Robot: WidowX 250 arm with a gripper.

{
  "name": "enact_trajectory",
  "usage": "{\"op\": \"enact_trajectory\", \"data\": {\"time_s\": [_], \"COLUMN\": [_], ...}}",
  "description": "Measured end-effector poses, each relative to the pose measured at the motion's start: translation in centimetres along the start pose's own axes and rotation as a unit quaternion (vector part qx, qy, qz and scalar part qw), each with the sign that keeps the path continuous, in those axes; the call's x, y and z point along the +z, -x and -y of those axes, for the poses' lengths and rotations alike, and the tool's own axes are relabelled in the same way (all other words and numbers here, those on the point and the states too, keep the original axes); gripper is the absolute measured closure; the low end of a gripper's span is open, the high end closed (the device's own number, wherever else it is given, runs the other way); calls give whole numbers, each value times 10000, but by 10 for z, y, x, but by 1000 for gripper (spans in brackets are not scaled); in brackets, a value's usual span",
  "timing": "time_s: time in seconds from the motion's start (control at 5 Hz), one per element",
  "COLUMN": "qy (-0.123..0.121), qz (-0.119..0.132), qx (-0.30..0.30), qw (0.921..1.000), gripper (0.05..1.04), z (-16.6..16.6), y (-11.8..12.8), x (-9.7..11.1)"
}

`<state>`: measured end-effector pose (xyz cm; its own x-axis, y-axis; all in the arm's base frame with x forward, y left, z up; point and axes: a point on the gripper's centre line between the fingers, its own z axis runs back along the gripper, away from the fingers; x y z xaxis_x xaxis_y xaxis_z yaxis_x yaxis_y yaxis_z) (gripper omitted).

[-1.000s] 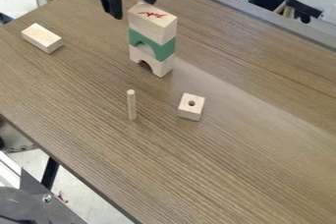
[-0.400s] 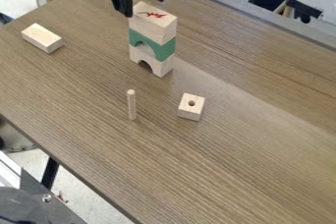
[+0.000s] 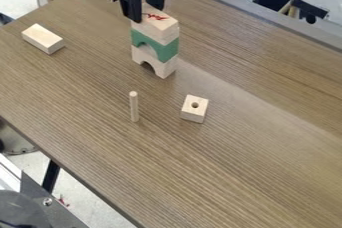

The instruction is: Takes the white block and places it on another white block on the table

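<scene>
Lower in the camera view, the black two-finger gripper (image 3: 148, 15) has come down to the stack's top and drawn its fingers together on the pale rectangular wooden block with red marking (image 3: 159, 28). That block sits over a green wooden arch (image 3: 169, 50), toward the table's (image 3: 254, 117) far edge. Grasping looks done; lifting and placing remain, perhaps onto the plain pale block (image 3: 43, 38) near the left edge. The arm hangs steeply from the top edge, fingers downward.

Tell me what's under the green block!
Under the green block is a pale block with an arch cut out, standing on the table. Part of its top is covered.
</scene>
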<state>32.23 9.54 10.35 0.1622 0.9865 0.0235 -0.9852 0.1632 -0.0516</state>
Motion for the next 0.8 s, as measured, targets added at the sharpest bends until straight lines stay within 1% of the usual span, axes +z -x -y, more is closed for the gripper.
{"op": "enact_trajectory", "data": {"time_s": [0.2, 0.4, 0.6, 0.8], "qy": [13, 82, 427, 696], "qz": [-9, -146, -192, -169], "qx": [6, 33, 52, 267], "qw": [10000, 9999, 9989, 9971], "gripper": [543, 543, 543, 544], "z": [1, 2, 8, 3], "y": [0, 1, -4, -22], "x": [1, 3, 26, 44]}}
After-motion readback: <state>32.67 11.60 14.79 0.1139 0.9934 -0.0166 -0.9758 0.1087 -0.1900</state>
